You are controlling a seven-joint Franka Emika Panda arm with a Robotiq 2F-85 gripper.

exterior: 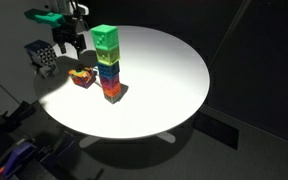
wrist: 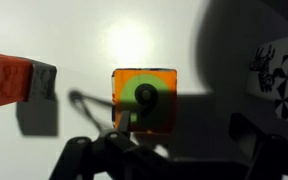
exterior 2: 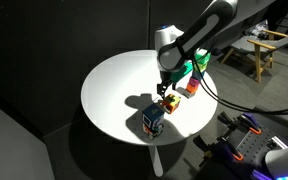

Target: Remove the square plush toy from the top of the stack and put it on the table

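Gripper (exterior: 68, 50) hung just above the square plush toy (exterior: 81, 77), jaws spread wide and empty, the toy lying on the table (exterior: 164, 70). Only the wrist view showed the green disc on its orange top face, the multicoloured tower (wrist: 14, 80) at its 9 o'clock and the stack (wrist: 284, 75), two patterned cubes, at 2 o'clock. Counted: one toy, two patterned cubes, one tower.

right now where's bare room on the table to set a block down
The wide stretch of table past the tower, away from the hand, is bare. Crowded: the edge strip holding the plush toy and patterned cubes.
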